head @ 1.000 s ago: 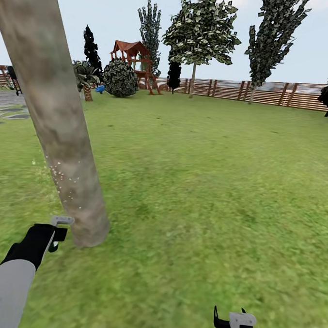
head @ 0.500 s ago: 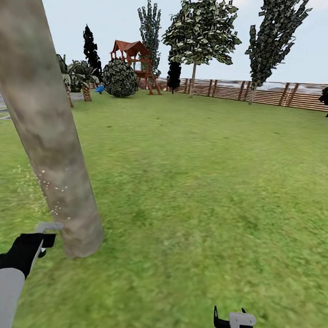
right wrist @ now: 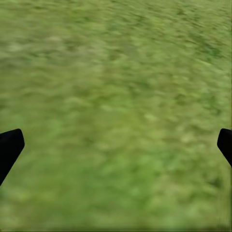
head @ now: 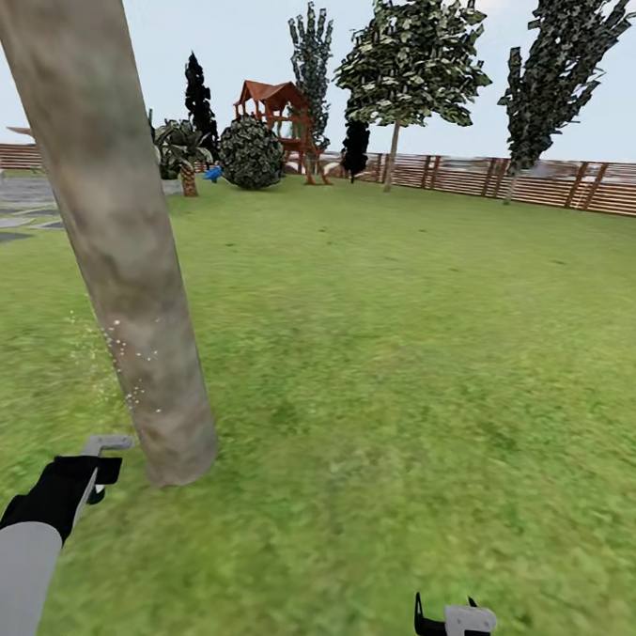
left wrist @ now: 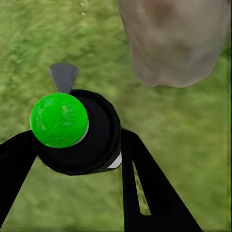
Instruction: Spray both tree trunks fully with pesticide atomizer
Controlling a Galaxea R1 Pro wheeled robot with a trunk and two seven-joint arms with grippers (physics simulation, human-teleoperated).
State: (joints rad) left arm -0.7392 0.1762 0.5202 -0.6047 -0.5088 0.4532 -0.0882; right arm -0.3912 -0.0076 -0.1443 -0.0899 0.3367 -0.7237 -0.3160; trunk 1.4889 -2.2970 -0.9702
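Observation:
A thick, leaning grey-beige tree trunk (head: 124, 250) rises from the grass at the left, and its base (left wrist: 174, 43) also shows in the left wrist view. Fine white pesticide specks (head: 131, 368) dot its lower part, with a faint mist (head: 81, 341) just left of it. My left gripper (head: 100, 460) hovers low beside the trunk's foot, a short gap away. In the left wrist view the left gripper (left wrist: 77, 145) is shut on the black pesticide atomizer (left wrist: 59, 120) with its bright green spot. My right gripper (head: 454, 628) hangs open over bare grass (right wrist: 116, 96).
Green lawn (head: 428, 362) stretches ahead to a brown slat fence (head: 552, 182). Far back stand a red-roofed play structure (head: 274, 118), a round bush (head: 251, 152), palm-like plants (head: 182, 150) and several distant trees (head: 409, 60). Grey paving (head: 14, 215) lies far left.
The whole picture has shifted, so the camera has moved a little. My left gripper drew away to the left of the trunk base, then moved slightly farther away. The right arm has not moved.

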